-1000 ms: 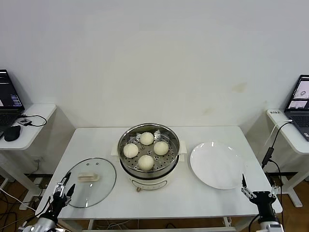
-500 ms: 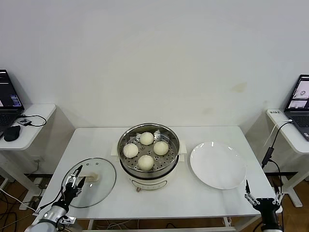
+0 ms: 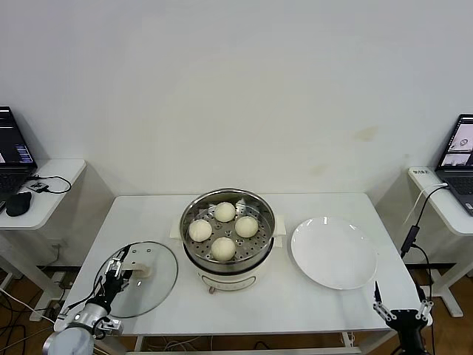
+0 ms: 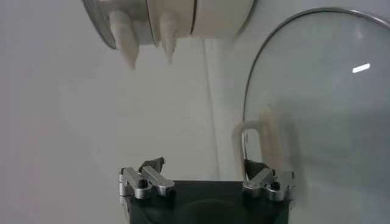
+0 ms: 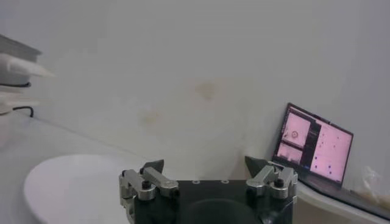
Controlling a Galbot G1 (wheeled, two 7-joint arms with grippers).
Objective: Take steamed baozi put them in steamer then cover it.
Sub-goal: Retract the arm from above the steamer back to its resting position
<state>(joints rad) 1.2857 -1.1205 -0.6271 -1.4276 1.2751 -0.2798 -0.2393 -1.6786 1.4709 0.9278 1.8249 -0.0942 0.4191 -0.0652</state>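
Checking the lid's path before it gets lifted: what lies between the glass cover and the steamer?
Only bare white table lies between the cover and the steamer, as the head view shows; the left pincer is over the cover's near edge.

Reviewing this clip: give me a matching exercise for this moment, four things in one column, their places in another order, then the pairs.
Things:
1. steamed baozi
2. cover
3. white plate
4. left gripper

Places:
A. bare, on the table to the robot's right of the steamer
B. flat on the table to the robot's left of the steamer
C. on the perforated tray inside the steamer
D. open, over the cover's near-left edge, by its handle

Pairs: 1-C, 2-B, 3-A, 4-D
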